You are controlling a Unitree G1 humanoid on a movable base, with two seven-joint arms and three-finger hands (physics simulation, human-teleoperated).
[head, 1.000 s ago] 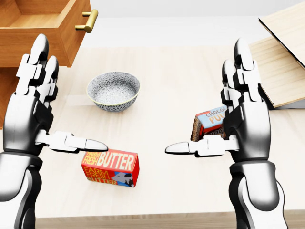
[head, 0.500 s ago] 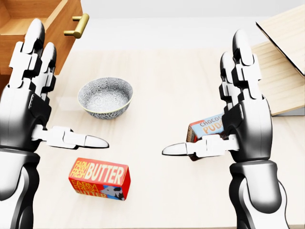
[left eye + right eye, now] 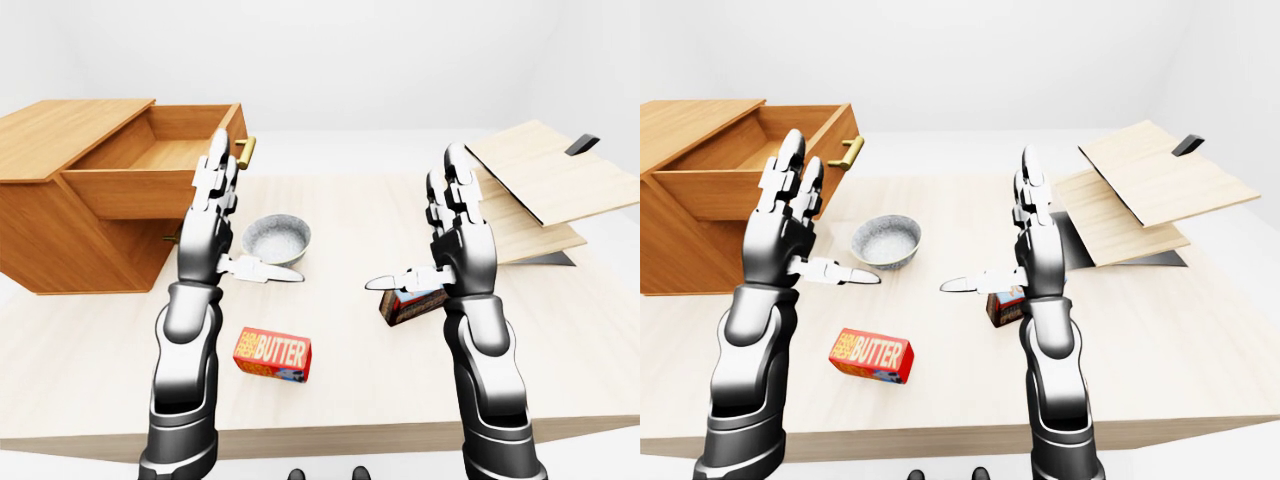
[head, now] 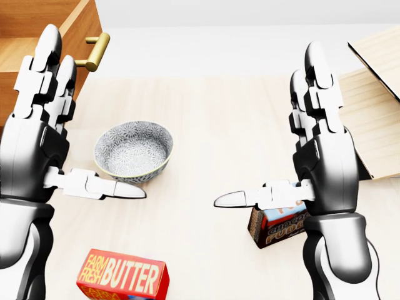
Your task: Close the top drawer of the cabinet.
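The wooden cabinet [image 3: 60, 230] stands on the table at the left of the left-eye view. Its top drawer [image 3: 150, 180] is pulled out, and its brass handle [image 3: 246, 150] points toward the middle of the table. My left hand [image 3: 225, 220] is open and raised upright just right of the drawer's front, apart from it, with the handle just right of its fingertips. My right hand [image 3: 415, 220] is open and raised over the middle right of the table. Both hands are empty.
A patterned grey bowl [image 3: 277, 238] sits beside my left thumb. A red butter box [image 3: 272, 356] lies lower down between the arms. A chocolate pudding box [image 3: 410, 305] stands under my right hand. Tilted wooden boards [image 3: 540, 180] lie at the right on the pale table [image 3: 350, 210].
The whole head view has shifted: bowl, butter box, pudding box and drawer handle slide down and left, so the camera moved. Both hands keep their open pose in the view.
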